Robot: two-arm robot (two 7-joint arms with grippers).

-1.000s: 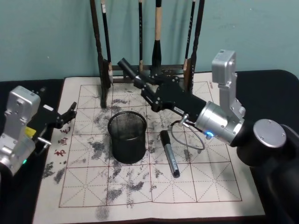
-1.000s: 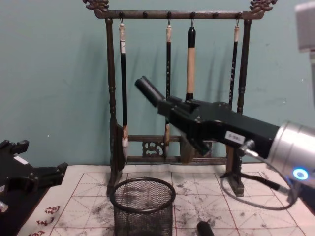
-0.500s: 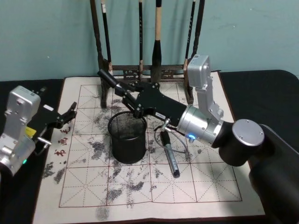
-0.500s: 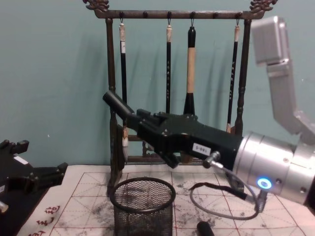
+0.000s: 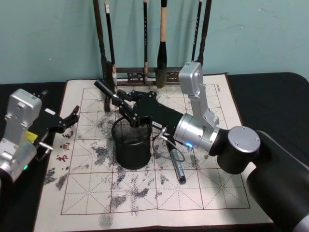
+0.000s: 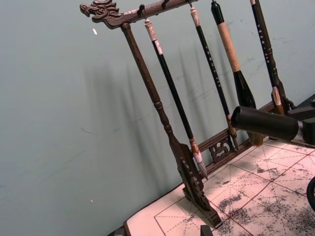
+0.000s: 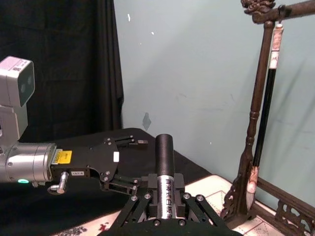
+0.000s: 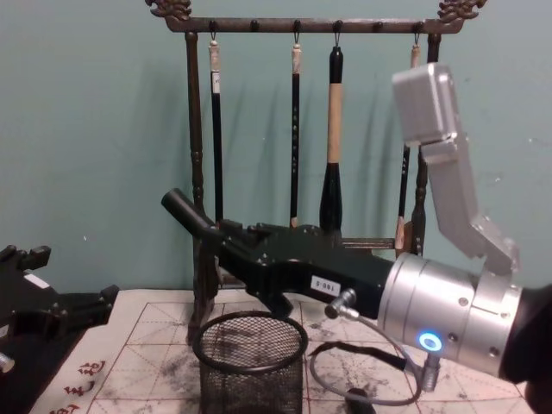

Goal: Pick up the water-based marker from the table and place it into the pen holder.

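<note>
My right gripper (image 5: pixel 124 107) is shut on the water-based marker (image 5: pixel 106 92), a black-capped pen with a silver barrel (image 7: pixel 165 196). It holds the marker tilted, cap end up and to the left, just above the back rim of the pen holder (image 5: pixel 131 145). From the chest, the marker (image 8: pixel 191 216) hangs over the black mesh pen holder (image 8: pixel 250 366). The marker's black cap (image 6: pixel 266 124) also appears in the left wrist view. My left gripper (image 5: pixel 72 119) rests open at the mat's left edge, apart from everything.
A second dark pen (image 5: pixel 176 164) lies on the cream grid mat (image 5: pixel 145 193) right of the holder, under my right forearm. The tall wooden brush rack (image 8: pixel 198 172) with hanging brushes stands close behind the holder. My right arm (image 5: pixel 212 137) spans the mat's right half.
My right gripper has swung left and down with the marker, from in front of the rack to just over the pen holder. The left arm has stayed still.
</note>
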